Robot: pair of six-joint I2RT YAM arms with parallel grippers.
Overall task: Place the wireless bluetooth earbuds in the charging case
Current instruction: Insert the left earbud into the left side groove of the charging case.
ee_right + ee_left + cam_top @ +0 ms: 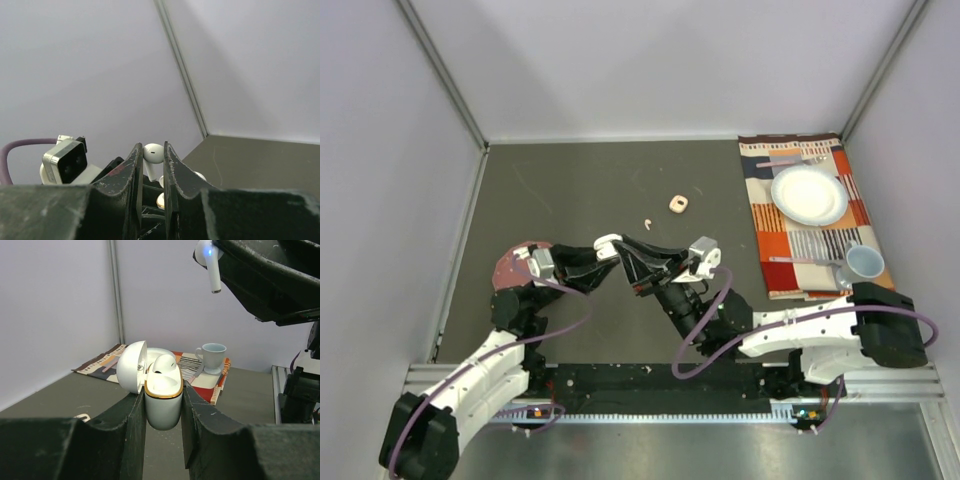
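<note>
My left gripper (pixel 163 396) is shut on a white charging case (pixel 163 407) with a gold rim, held upright above the table. Its lid (pixel 131 366) is swung open to the left, and one white earbud (pixel 164 364) sits in the case. My right gripper (pixel 151 153) is shut on a second white earbud (pixel 153 153), stem down. In the left wrist view that earbud (pixel 210 262) shows a blue light and hangs above and to the right of the case. From above, the two grippers (pixel 613 247) (pixel 634 247) meet at mid-table. A pale peach earbud (pixel 647 221) lies on the table beyond them.
A small peach case (pixel 678 204) lies behind the grippers. A striped placemat (pixel 807 215) at the right holds a white plate (pixel 809 194), a pale blue cup (pixel 865 262) and cutlery. Grey walls stand on three sides.
</note>
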